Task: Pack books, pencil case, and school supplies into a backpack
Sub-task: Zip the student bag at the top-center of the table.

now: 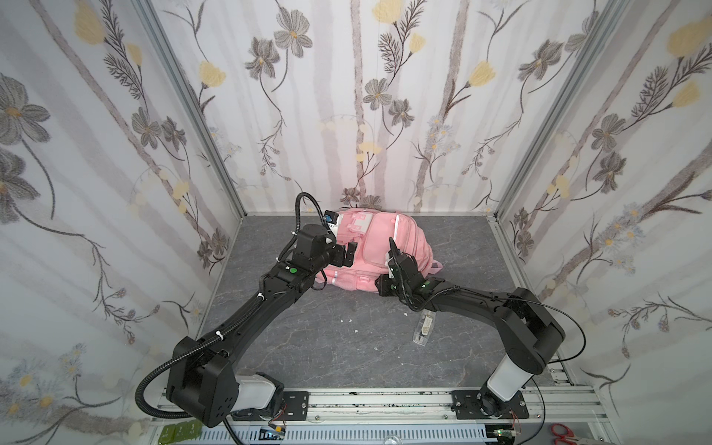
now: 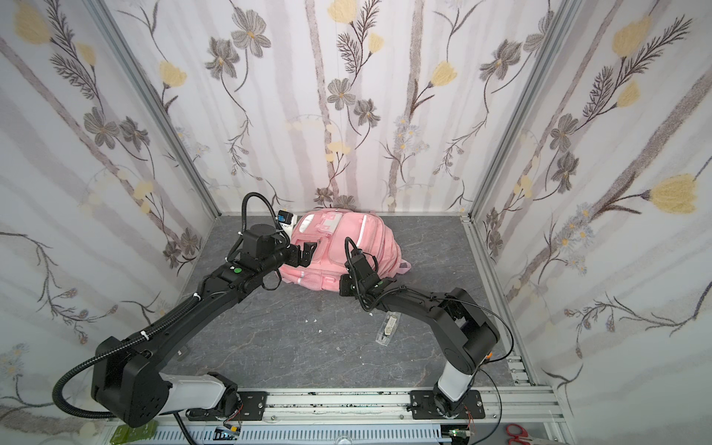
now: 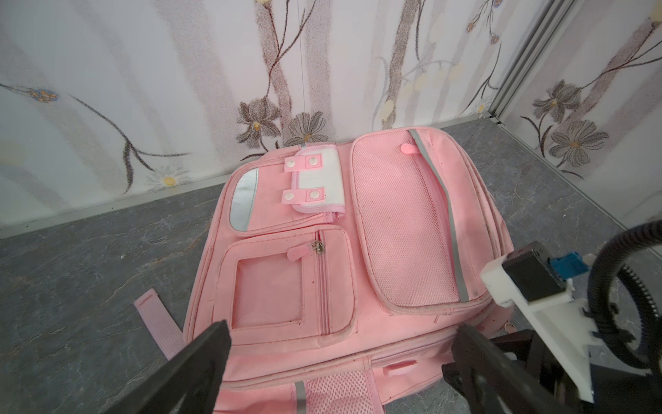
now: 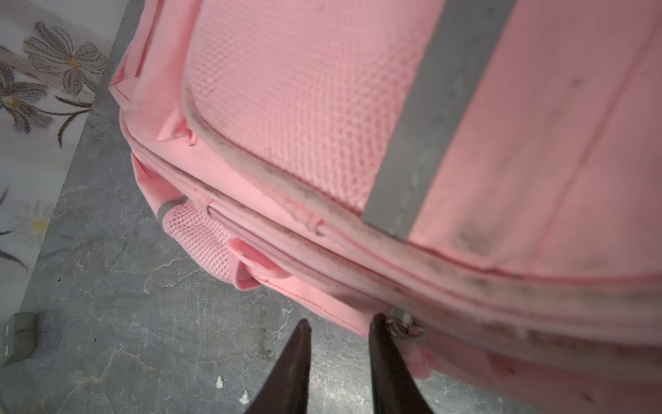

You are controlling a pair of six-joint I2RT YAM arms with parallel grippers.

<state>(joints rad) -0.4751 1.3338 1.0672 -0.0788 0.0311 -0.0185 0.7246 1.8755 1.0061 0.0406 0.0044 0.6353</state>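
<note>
The pink backpack (image 1: 379,240) (image 2: 346,246) lies flat on its back against the rear wall, pockets up. My left gripper (image 1: 345,252) (image 3: 342,331) hovers wide open over its near side seam, with nothing between the fingers. My right gripper (image 1: 393,246) (image 4: 340,320) sits low at the backpack's (image 4: 358,107) zipped edge, its fingertips a small gap apart and empty. A metal zipper ring (image 4: 404,328) lies just beside one fingertip. A small clear oblong case (image 1: 424,327) (image 2: 388,327) rests on the table under the right forearm. The books and the pencil case are out of view.
Flowered walls close the grey table on three sides. A pink strap (image 3: 157,322) trails from the backpack onto the table. A few white scraps (image 1: 356,331) lie mid-table. Red-handled scissors (image 1: 562,431) lie beyond the front rail.
</note>
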